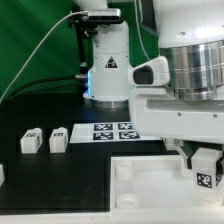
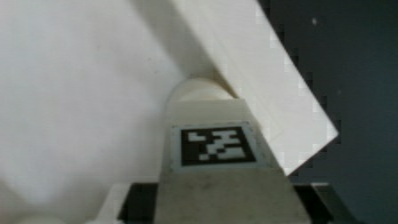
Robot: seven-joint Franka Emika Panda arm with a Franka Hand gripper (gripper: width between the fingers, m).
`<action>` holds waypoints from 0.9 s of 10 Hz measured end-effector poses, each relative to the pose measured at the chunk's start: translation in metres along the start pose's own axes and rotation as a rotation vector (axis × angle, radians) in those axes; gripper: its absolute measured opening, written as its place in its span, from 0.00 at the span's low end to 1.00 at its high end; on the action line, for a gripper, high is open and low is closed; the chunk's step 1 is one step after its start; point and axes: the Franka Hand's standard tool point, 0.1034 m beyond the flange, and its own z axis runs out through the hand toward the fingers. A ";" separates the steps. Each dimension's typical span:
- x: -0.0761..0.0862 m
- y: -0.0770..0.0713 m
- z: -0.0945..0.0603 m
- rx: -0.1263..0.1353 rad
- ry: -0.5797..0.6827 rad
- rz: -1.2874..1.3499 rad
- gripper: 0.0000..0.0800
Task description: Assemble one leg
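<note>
My gripper [image 1: 205, 163] is shut on a leg [image 1: 206, 179], a small white block with a black-and-white tag on its face. It holds the leg upright over the corner of the large white square panel [image 1: 150, 185] on the exterior view's right. In the wrist view the leg [image 2: 219, 140] runs out from between the dark fingers [image 2: 155, 203], and its far end lies at the panel's [image 2: 89, 100] edge. Whether it touches the panel is hidden. Two more legs [image 1: 30, 141] [image 1: 58, 139] lie on the table on the exterior view's left.
The marker board [image 1: 113, 131] lies behind the panel in front of the arm's white base [image 1: 107, 70]. Another white part [image 1: 2, 172] is cut off at the exterior view's left edge. A round socket [image 1: 125, 170] shows in the panel's near corner.
</note>
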 end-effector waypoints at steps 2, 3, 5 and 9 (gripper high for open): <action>0.001 0.002 0.000 0.023 -0.057 0.353 0.37; 0.001 0.002 0.000 0.022 -0.063 0.440 0.37; 0.000 0.002 0.001 0.023 -0.063 0.406 0.46; -0.013 -0.004 0.001 0.030 -0.050 -0.084 0.81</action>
